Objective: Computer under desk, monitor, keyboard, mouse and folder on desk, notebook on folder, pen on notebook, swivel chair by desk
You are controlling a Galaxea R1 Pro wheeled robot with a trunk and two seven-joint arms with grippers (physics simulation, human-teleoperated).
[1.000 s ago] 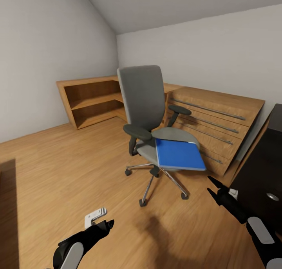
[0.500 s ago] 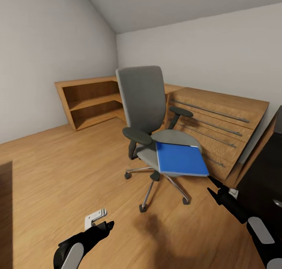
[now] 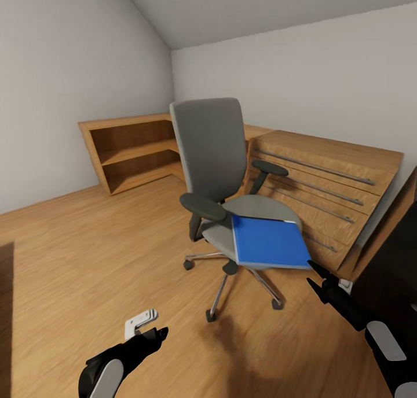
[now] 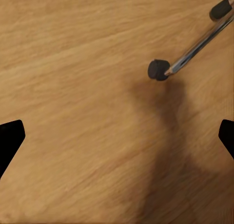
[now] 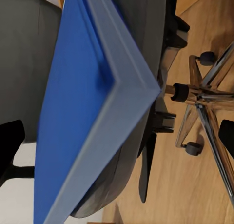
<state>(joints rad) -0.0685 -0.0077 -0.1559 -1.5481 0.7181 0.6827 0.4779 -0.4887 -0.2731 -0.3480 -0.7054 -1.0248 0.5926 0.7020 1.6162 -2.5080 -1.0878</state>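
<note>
our right gripper [image 3: 313,272] reaching for the folder [image 3: 268,243] on the swivel chair [image 3: 223,184]

our right gripper's fingers stand apart, empty, just short of the folder's near corner; the blue folder lies flat on the chair seat straight ahead of it, overhanging the front edge. our left gripper [image 3: 162,330] hangs low over the wood floor [image 3: 87,253], fingers apart too, a chair castor [image 4: 158,70] beyond it. we judge the folder step barely begun: nothing grasped yet, the chair not yet positioned by the black desk [image 3: 394,282] beside our right arm.

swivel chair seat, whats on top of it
A large flat bright blue folder lies on the grey padded swivel chair seat, overhanging its front edge. Anything beneath the folder is hidden.
</note>
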